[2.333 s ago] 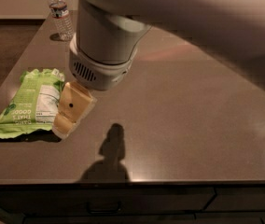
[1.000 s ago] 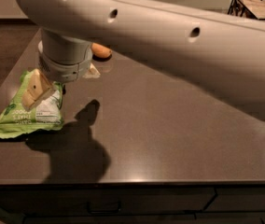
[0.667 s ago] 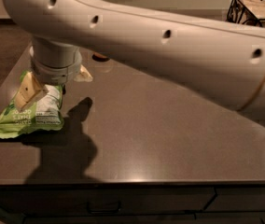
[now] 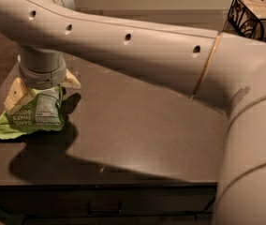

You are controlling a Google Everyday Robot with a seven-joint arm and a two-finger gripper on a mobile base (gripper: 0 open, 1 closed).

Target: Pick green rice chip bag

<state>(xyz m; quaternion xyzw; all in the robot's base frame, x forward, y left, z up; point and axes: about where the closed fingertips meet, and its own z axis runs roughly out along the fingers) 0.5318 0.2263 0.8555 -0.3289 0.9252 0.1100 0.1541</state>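
The green rice chip bag (image 4: 29, 120) lies flat at the left edge of the dark table (image 4: 142, 125), its white label panel facing up. My gripper (image 4: 44, 89) hangs from the wrist right over the bag's far end. Its two cream fingers are spread apart, one finger (image 4: 16, 96) at the bag's left side and the other (image 4: 71, 80) to the right of it. The bag's top end is hidden under the wrist. I cannot tell whether the fingers touch the bag.
My large grey arm (image 4: 137, 46) spans the view from the right and hides the back of the table. A black wire basket (image 4: 257, 15) stands at the top right. A drawer front (image 4: 100, 204) sits below the table's near edge.
The arm has swung left and lowered onto the bag. The fingers, earlier beside and on the bag's right part, now straddle its far end. The bag has stayed in place.
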